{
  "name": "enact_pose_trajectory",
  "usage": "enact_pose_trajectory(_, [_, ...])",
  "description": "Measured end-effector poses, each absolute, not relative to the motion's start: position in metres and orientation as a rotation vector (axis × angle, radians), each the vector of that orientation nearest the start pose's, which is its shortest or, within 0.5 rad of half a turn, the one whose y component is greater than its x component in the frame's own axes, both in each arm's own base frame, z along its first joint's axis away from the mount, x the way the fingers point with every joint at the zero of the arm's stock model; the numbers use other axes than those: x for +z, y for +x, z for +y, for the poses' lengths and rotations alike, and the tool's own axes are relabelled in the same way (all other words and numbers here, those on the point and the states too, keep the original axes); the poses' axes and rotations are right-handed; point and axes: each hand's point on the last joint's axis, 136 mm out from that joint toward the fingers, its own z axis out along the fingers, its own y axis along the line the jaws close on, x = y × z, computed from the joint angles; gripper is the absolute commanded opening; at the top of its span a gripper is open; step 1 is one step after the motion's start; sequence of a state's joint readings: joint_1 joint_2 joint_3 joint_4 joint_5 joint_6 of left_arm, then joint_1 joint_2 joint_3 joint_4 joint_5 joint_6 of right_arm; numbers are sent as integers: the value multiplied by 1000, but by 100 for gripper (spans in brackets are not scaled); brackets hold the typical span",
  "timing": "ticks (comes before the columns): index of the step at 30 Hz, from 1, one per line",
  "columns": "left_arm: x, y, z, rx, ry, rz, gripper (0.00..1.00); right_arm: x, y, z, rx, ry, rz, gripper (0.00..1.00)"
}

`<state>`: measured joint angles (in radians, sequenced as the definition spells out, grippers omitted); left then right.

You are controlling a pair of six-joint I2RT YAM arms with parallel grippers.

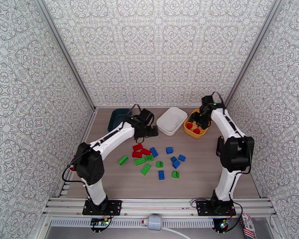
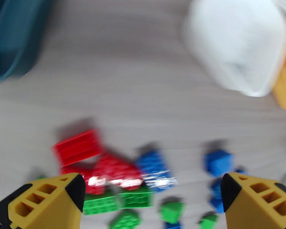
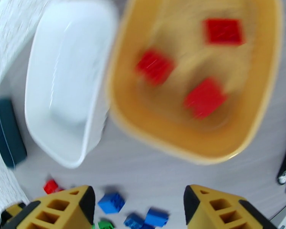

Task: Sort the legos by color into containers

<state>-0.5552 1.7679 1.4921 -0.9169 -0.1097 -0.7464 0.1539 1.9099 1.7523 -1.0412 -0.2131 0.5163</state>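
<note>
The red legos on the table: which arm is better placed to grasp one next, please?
Probably left: the left pincer hovers by the red legos; the right pincer is over the yellow tub.

Small red, green and blue plastic bricks point(image 1: 146, 169) lie mid-frame below three shallow plastic tubs: dark teal tub point(image 1: 117, 118), white tub point(image 1: 172, 120), yellow tub point(image 1: 188, 127).

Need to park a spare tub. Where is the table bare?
Bare: the table in its near strip between the legos and the near edge, and right of the legos. Crowded: the centre pile; teal tub, white tub, yellow tub along the back.
</note>
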Motion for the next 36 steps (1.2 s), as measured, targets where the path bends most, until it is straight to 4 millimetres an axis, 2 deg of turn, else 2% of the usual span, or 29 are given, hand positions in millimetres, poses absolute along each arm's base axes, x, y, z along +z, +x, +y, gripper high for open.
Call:
enact_pose_trajectory(2, [124,351,-180,-132,-365,2782,99,153,425,131,457,361,2823,71])
enact_pose_trajectory(5, [110,340,-162,-71,-434,2819,99,149,410,168,447,221,2851,74])
enact_pose_trajectory(10, [95,333,-152,-35,-489,2852,99,148,382,227,445,-6,2870,77])
enact_pose_trajectory(14, [85,336,-151,-34,-532,2867,99,148,362,257,442,-126,2874,77])
enact_pose_trajectory(17, [73,339,-153,-43,-556,2886,99,148,357,264,438,-153,2873,77])
enact_pose_trajectory(21, [57,342,-155,-52,-589,2914,98,145,356,263,433,-142,2879,77])
enact_pose_trajectory(26, [41,344,-158,-64,-615,2938,97,130,348,257,401,-133,2921,77])
enact_pose_trajectory(31, [34,347,-158,-65,-630,2949,94,124,341,252,386,-112,2941,77])
enact_pose_trajectory(36, [29,351,-160,-66,-632,2955,89,127,337,249,389,-108,2936,76])
